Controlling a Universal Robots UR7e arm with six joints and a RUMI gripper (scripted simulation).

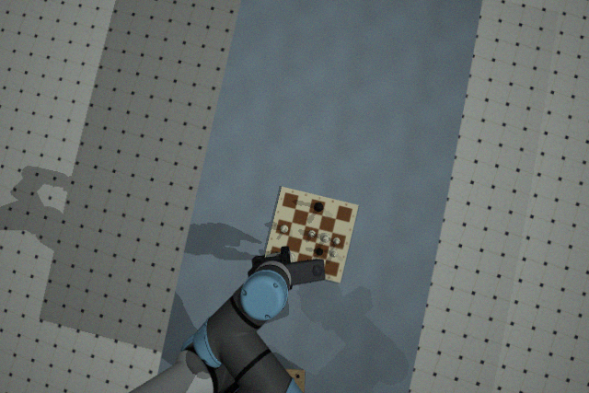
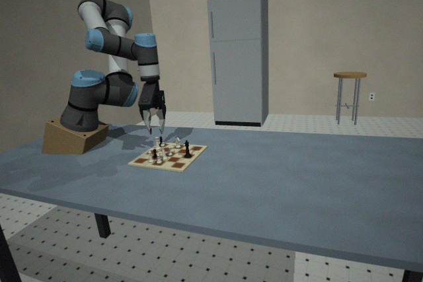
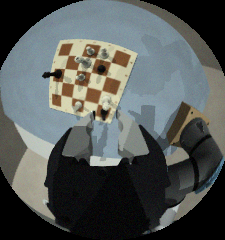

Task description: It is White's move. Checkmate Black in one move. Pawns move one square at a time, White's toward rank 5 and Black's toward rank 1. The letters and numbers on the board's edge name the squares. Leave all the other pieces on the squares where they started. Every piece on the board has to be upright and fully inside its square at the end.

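A small brown-and-cream chessboard [image 1: 307, 236] lies on the blue-grey table. It also shows in the side view [image 2: 168, 156] and in the wrist view [image 3: 92, 75]. Two black pieces show from above, one near the far edge [image 1: 318, 206] and one near the arm [image 1: 318, 251]. Several white pieces [image 1: 324, 237] stand in the middle rows, and one stands alone at the left [image 1: 283, 227]. A tall black piece [image 2: 187, 149] stands at the board's right. My gripper [image 2: 154, 130] hangs above the board's edge nearest the arm, over a tall white piece [image 2: 156, 142]. Its fingers stand slightly apart and hold nothing.
The arm's base sits on a wooden block [image 2: 73, 137] at the table's left end. A grey fridge [image 2: 238, 59] and a stool [image 2: 349, 96] stand on the floor behind the table, well away from the board.
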